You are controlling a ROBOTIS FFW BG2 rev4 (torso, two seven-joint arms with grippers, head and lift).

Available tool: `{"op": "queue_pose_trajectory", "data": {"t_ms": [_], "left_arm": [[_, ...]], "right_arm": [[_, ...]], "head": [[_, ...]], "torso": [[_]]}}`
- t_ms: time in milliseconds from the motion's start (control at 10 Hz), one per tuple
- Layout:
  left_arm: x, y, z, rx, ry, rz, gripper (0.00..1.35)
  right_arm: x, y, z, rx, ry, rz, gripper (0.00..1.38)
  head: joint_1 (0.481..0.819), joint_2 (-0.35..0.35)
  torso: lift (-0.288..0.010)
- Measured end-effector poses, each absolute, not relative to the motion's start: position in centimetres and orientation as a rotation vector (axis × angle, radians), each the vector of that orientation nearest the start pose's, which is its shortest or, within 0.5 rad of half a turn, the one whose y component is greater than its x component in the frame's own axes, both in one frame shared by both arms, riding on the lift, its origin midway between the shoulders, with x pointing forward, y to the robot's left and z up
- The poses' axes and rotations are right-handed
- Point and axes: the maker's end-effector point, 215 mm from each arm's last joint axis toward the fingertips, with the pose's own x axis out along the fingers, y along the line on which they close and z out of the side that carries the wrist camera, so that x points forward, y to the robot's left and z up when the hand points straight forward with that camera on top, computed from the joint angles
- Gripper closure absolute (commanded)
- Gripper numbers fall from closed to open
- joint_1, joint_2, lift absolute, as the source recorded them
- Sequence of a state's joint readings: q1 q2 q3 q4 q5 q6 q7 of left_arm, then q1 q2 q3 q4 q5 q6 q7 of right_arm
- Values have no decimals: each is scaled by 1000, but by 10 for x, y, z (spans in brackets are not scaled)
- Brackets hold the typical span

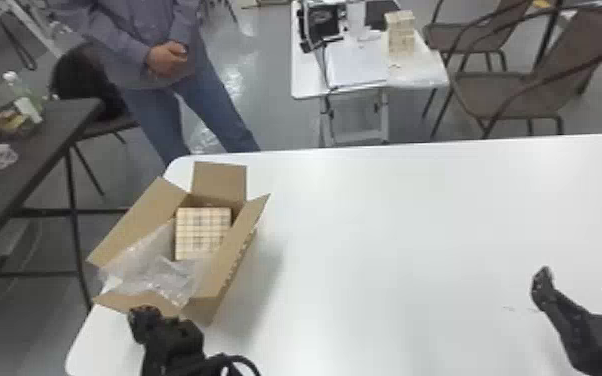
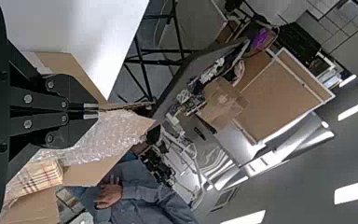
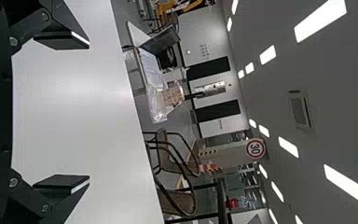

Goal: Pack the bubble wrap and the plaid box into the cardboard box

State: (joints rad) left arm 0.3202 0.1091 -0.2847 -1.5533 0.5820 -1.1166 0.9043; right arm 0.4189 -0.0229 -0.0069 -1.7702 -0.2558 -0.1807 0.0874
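Observation:
The cardboard box (image 1: 245,245) stands with its flaps up at the table's left end. Inside it lies the plaid box (image 1: 202,232), toward the far end. Crumpled bubble wrap (image 1: 157,267) fills the near part and spills over the left side. At the near flap is my left gripper (image 1: 141,316). The left wrist view has the left gripper (image 2: 91,111) shut on that flap's edge (image 2: 126,107), with the bubble wrap (image 2: 107,135) and plaid box (image 2: 44,175) beside it. My right gripper (image 1: 582,290) is open over the table's right side; the right gripper (image 3: 84,112) holds nothing.
The white table (image 1: 390,225) extends right of the box. A dark side table (image 1: 60,130) with clutter stands off to the left. Beyond the far edge are a small white table (image 1: 307,82) and brown chairs (image 1: 510,95).

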Motion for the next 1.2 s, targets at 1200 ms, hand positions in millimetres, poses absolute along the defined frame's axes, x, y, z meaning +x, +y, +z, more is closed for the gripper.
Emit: {"op": "queue_pose_trajectory", "data": {"t_ms": [1200], "left_arm": [[369,298,-288,-27,-278,328,136]], "right_arm": [[422,-226,-399,171,54,55,265]], "head": [[695,104]], "torso": [[-102]]}}
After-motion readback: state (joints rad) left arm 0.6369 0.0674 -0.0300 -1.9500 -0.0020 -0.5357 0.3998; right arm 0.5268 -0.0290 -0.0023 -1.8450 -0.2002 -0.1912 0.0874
